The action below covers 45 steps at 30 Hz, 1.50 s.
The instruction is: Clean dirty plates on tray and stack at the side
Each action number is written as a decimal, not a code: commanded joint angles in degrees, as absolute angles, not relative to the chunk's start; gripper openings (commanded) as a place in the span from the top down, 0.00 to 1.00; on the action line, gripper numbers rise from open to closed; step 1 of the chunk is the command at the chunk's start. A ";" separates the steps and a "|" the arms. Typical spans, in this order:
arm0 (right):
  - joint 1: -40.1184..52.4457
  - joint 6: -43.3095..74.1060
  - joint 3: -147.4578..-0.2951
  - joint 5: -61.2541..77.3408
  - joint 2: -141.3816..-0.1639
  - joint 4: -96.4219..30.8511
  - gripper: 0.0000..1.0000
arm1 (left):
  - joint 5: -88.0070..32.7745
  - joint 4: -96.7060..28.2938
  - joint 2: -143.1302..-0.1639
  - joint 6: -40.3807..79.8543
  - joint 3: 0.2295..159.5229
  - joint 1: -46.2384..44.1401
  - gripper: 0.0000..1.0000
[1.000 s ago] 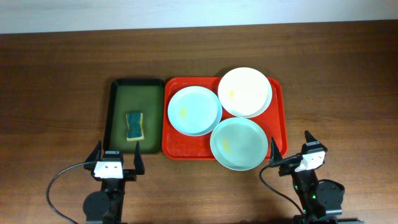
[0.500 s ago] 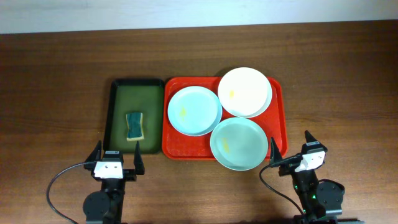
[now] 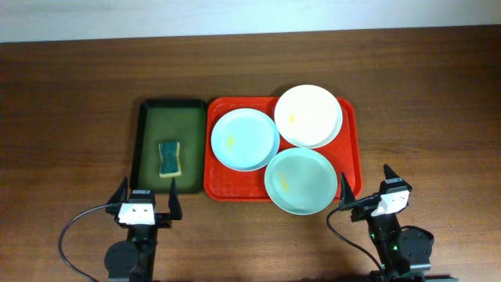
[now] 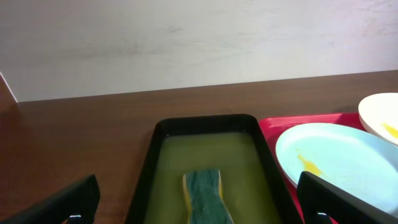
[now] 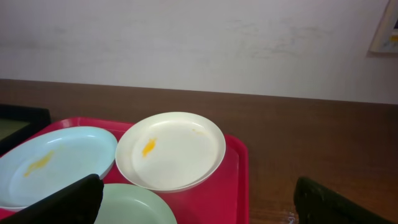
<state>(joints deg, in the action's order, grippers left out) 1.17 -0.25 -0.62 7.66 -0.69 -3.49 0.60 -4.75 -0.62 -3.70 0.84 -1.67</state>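
Note:
Three plates lie on the red tray (image 3: 352,160): a white plate (image 3: 308,115) at the back right, a light blue plate (image 3: 244,139) at the left, a mint green plate (image 3: 300,181) at the front. Each has a small yellow smear. My left gripper (image 3: 145,205) is open and empty near the front edge, below the green tray. My right gripper (image 3: 366,192) is open and empty, just right of the mint plate. The right wrist view shows the white plate (image 5: 171,150), the blue plate (image 5: 50,165) and the mint plate (image 5: 134,208). The left wrist view shows the blue plate (image 4: 336,162).
A dark green black-rimmed tray (image 3: 145,145) stands left of the red tray, with a green and yellow sponge (image 3: 169,157) in it. The sponge also shows in the left wrist view (image 4: 204,198). Bare wooden table lies to both sides.

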 commanded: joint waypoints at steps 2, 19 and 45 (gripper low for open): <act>1.54 -0.21 -0.32 8.40 -0.51 -3.73 0.01 | -1.39 -4.75 -0.67 -4.47 0.54 -1.32 0.01; 1.54 -0.19 -0.32 8.40 -0.51 -3.73 0.01 | -16.38 -23.49 -23.68 -0.49 29.23 -1.32 0.01; 1.54 -0.21 -0.32 8.38 -0.51 -3.73 0.02 | -12.95 -49.80 -68.53 6.44 70.87 -1.32 0.95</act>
